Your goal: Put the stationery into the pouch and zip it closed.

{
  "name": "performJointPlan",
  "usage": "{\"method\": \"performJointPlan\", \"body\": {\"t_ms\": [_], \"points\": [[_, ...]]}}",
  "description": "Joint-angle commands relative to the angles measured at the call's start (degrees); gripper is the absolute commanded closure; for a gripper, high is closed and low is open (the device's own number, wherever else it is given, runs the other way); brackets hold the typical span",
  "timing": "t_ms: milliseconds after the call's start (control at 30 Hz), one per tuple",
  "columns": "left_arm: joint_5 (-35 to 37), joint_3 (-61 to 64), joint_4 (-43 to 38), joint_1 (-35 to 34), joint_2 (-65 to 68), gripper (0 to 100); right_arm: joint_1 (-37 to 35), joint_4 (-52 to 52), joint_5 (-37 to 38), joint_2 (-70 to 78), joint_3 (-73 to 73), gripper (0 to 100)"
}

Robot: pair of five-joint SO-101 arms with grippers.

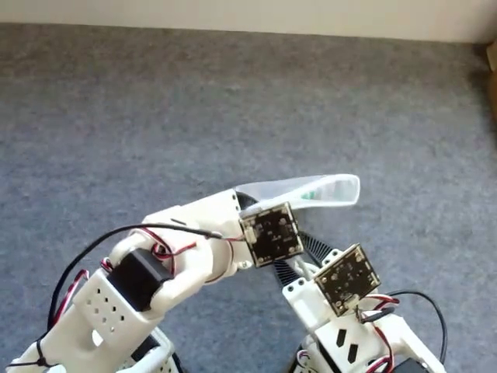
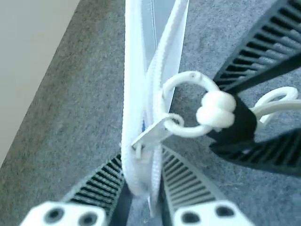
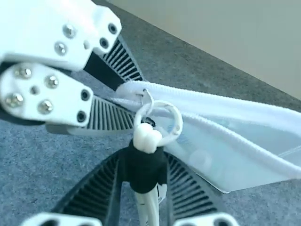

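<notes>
Two tools meet at one end of your translucent white zip pouch [image 1: 311,190], which stands on edge over the grey carpet [image 1: 116,101]. Your left tool [image 2: 141,162] pinches the pouch's zipper end. Your right tool [image 3: 142,162] clamps the black pull [image 3: 141,174] tied to the white slider ring [image 2: 188,77].

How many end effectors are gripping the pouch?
2. The left end effector clamps the pouch at its zipper end; the right end effector grips the zipper pull beside it.

Grey carpet [image 1: 116,116] underfoot; pale wall [image 1: 233,14] along far edge.
</notes>
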Motion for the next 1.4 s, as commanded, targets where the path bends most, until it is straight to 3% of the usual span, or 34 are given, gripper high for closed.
{"method": "performJointPlan", "body": {"t_ms": [0, 133, 300, 700, 1100, 1367], "points": [[0.6, 3.2, -4.4, 0.7, -0.2, 99, 0.7, -2.2, -2.6, -0.5, -3.3, 99.3], [0.7, 5.9, -7.5, 0.7, -0.2, 99, 4.6, -4.7, -4.5, -0.5, -2.9, 99.3], [4.0, 6.0, -7.6, 0.3, -0.2, 99, 12.9, -8.0, -7.6, -0.5, -2.8, 99.3], [4.0, 6.1, -7.7, -0.7, -0.2, 99, 25.0, -14.4, -10.7, -0.5, -2.7, 99.3], [4.0, 6.1, -7.9, -2.2, -0.2, 100, 26.9, -15.3, -11.0, -0.5, -2.7, 99.3], [4.0, 6.1, -7.9, -2.2, -0.2, 100, 36.6, -18.9, -14.9, -0.4, -1.4, 99.3]]}}
